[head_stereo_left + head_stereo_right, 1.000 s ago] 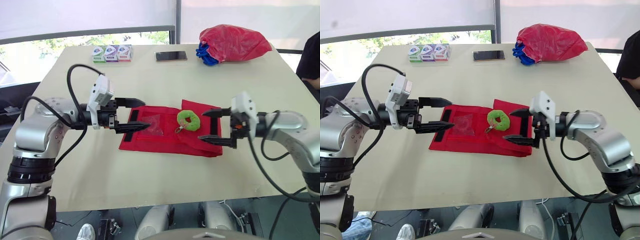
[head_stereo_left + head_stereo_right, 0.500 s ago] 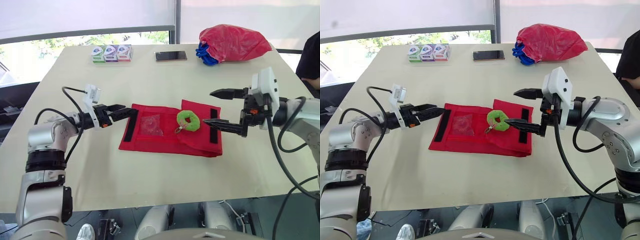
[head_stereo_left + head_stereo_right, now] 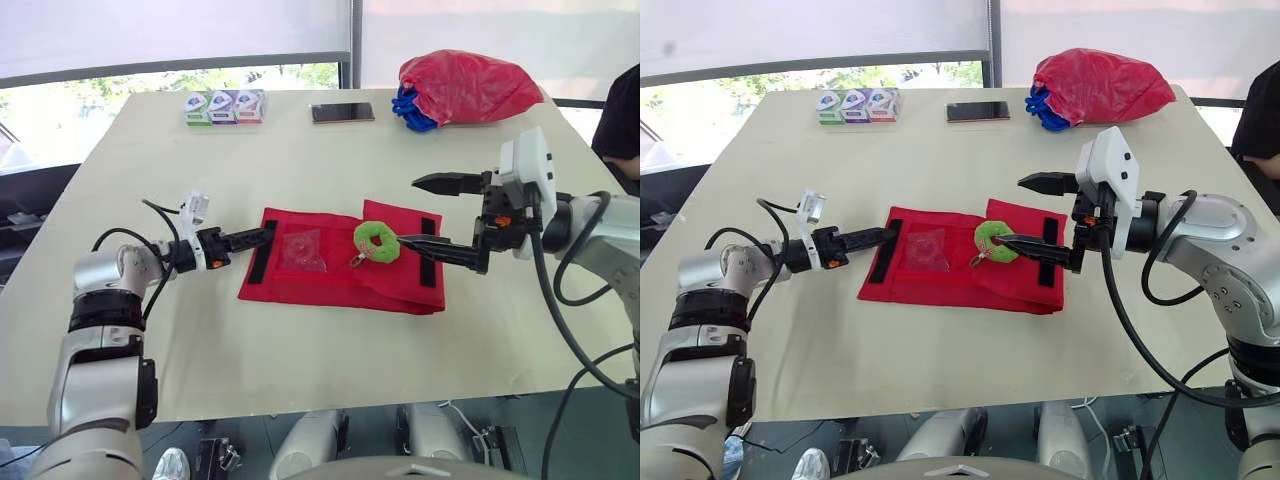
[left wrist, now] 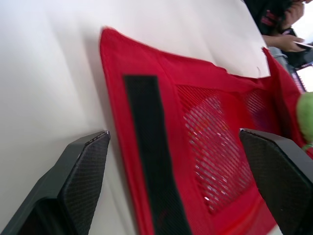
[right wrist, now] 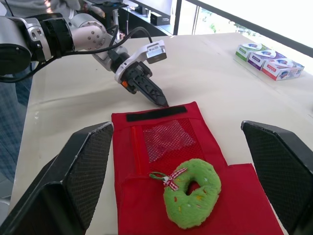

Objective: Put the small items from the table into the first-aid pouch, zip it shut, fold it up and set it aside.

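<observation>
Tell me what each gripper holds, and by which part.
Nothing is held. The left gripper is open at the red pouch's black-strip edge; the right gripper is open near the green plush ring.

Three small boxes sit side by side at eleven o'clock, far back. A dark phone lies flat at twelve. A red bag with blue handles slumps at one o'clock. A person's dark sleeve shows at two.
</observation>
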